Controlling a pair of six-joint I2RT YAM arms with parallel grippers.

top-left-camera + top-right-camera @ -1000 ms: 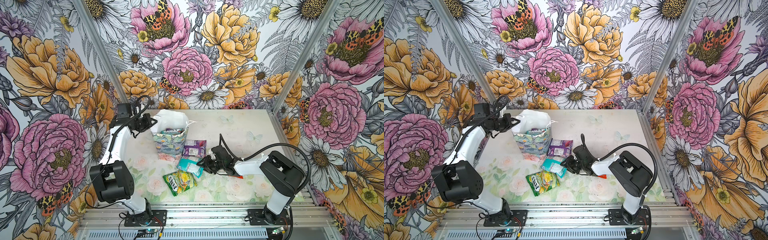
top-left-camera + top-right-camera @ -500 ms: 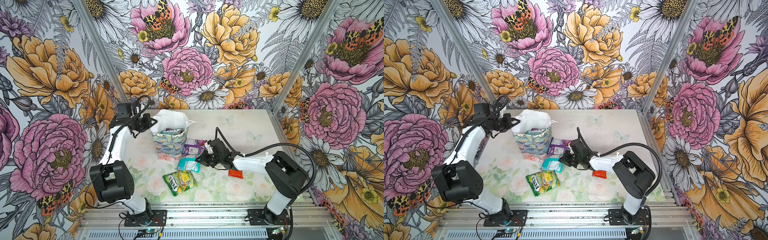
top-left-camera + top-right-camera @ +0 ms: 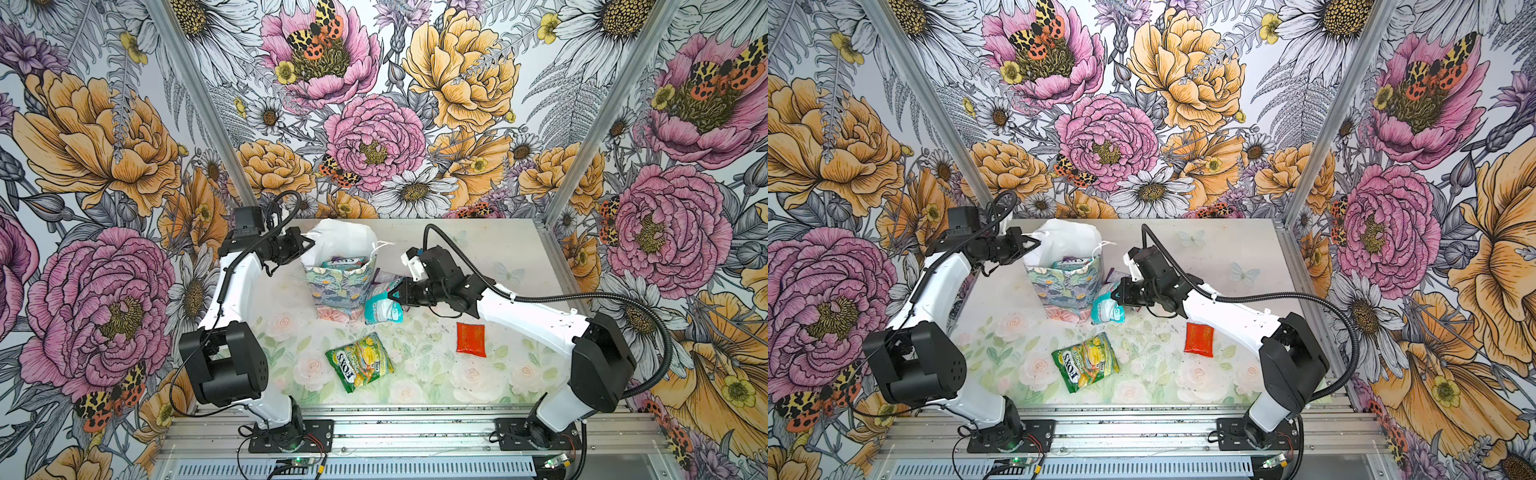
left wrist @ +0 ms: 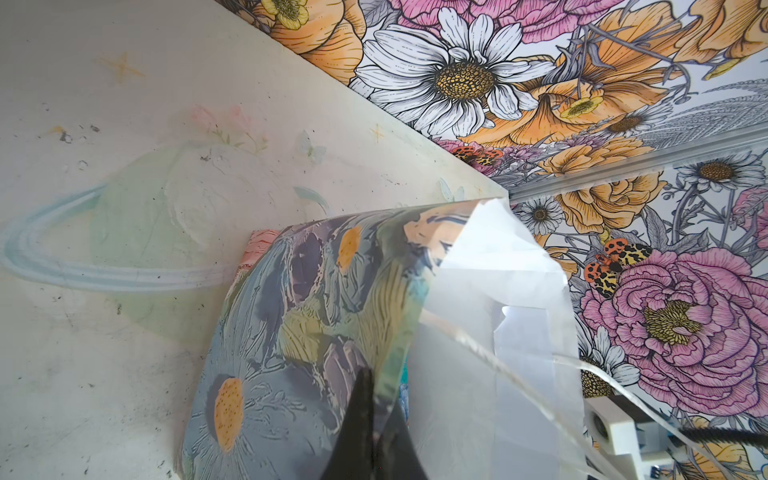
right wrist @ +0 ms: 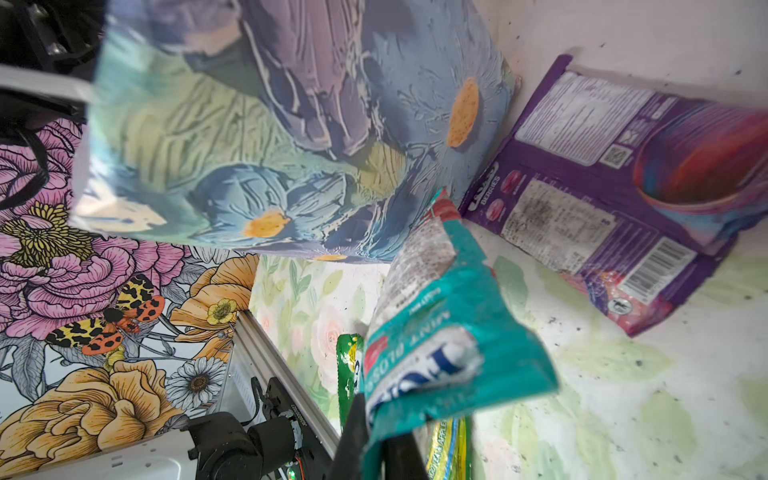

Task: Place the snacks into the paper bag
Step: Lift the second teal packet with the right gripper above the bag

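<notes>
Reaching beside paper bag (image 3: 337, 286), right hand (image 3: 391, 294) pinches teal packet (image 3: 382, 309); left hand (image 3: 309, 243) clamped on its rim

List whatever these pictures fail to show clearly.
- Bag contents: in both top views the paper bag's walls hide everything below the topmost packets.
- Purple packet: in both top views mostly hidden behind the teal packet and right gripper.
- Green packet: in the right wrist view mostly covered by the teal packet.
- Teal packet's small print: blurred in the right wrist view.

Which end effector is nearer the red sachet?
Right. Right end effector, gripping the teal packet, sits between paper bag and red sachet; left end effector pinches the bag's opposite side.
</notes>
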